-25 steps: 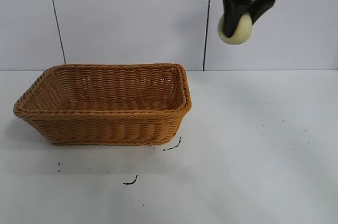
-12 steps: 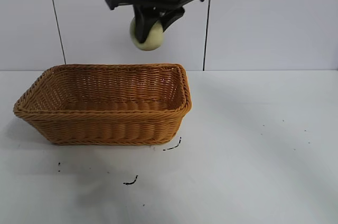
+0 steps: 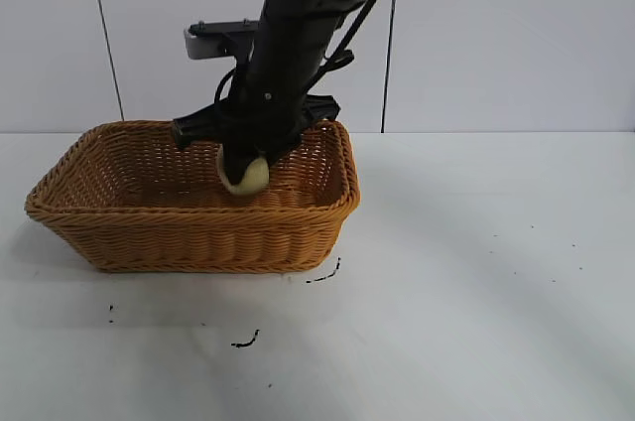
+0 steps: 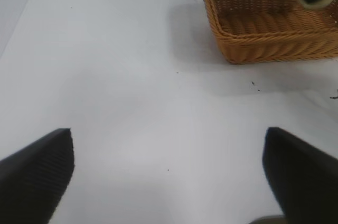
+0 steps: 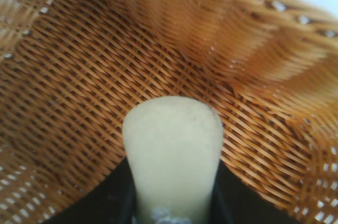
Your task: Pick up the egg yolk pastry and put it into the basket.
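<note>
Your right pincer (image 3: 244, 175), closed on the small pale-yellow domed egg yolk pastry (image 3: 245, 177), hangs inside the orange-brown woven wicker basket (image 3: 298, 234), seemingly just above its floor.

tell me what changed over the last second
The right gripper, shut on the pastry, swung from high on the right across to the left and came down inside the basket. Its hold never changed. The basket stayed put, and the left gripper is parked with jaws open.
</note>
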Robot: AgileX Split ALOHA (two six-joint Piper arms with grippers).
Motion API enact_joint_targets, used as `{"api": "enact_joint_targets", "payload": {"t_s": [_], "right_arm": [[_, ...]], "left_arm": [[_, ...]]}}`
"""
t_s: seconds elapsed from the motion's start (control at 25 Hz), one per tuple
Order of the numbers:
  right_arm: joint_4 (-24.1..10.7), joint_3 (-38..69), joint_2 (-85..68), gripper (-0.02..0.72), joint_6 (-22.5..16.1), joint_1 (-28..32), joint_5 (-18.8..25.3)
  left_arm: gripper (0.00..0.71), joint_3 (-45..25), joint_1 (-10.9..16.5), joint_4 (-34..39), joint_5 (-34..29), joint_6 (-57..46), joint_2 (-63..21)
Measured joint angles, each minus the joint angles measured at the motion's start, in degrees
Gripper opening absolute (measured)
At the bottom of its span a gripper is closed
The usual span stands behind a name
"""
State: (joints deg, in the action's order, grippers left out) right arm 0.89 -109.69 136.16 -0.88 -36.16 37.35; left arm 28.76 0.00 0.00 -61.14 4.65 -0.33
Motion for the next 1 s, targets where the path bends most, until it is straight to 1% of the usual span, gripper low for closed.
{"api": "enact_joint_targets", "payload": {"t_s": [0.08, 0.12, 0.2, 0.28, 0.36, 0.4, 0.44, 0.56, 0.6, 0.68, 0.76, 0.84, 1.0], "right_arm": [[0.0, 0.0, 1.1, 0.248, 0.2, 0.0, -0.8], [0.0, 0.0, 1.4, 0.278, 0.4, 0.0, -0.8], [0.0, 0.0, 1.5, 0.361, 0.9, 0.0, -0.9], [0.0, 0.0, 1.3, 0.466, 0.9, 0.0, -1.0], [-0.2, -0.4, 1.3, 0.529, 0.9, 0.0, -0.1], [-0.9, -0.9, 1.2, 0.545, 0.9, 0.0, 1.0], [-0.9, -1.6, 1.0, 0.554, 0.9, 0.0, 2.2], [-3.1, -5.4, -0.3, 0.563, 0.9, 0.0, 7.9], [-3.3, -7.2, -0.9, 0.563, 0.9, 0.2, 10.4], [-3.4, -12.1, -1.9, 0.566, -0.3, 0.9, 15.5], [-3.4, -16.5, -2.5, 0.567, -1.0, 2.1, 19.5], [-3.4, -20.1, -2.7, 0.567, -1.3, 3.9, 22.7], [-3.4, -23.4, -2.7, 0.567, -1.4, 8.2, 27.2]], "left_arm": [[0.697, 0.0, 0.0, 0.0, 0.0, 0.0, 0.0], [0.697, 0.0, 0.0, 0.0, 0.0, 0.0, 0.0], [0.697, 0.0, 0.0, 0.0, 0.0, 0.0, 0.0], [0.697, 0.0, 0.0, 0.0, 0.0, 0.0, 0.0], [0.697, 0.0, 0.0, 0.0, 0.0, 0.0, 0.0], [0.697, 0.0, 0.0, 0.0, 0.0, 0.0, 0.0], [0.697, 0.0, 0.0, 0.0, 0.0, 0.0, 0.0], [0.697, 0.0, 0.0, 0.0, 0.0, 0.0, 0.0], [0.697, 0.0, 0.0, 0.0, 0.0, 0.0, 0.0], [0.697, 0.0, 0.0, 0.0, 0.0, 0.0, 0.0], [0.697, 0.0, 0.0, 0.0, 0.0, 0.0, 0.0], [0.697, 0.0, 0.0, 0.0, 0.0, 0.0, 0.0], [0.697, 0.0, 0.0, 0.0, 0.0, 0.0, 0.0]]}}
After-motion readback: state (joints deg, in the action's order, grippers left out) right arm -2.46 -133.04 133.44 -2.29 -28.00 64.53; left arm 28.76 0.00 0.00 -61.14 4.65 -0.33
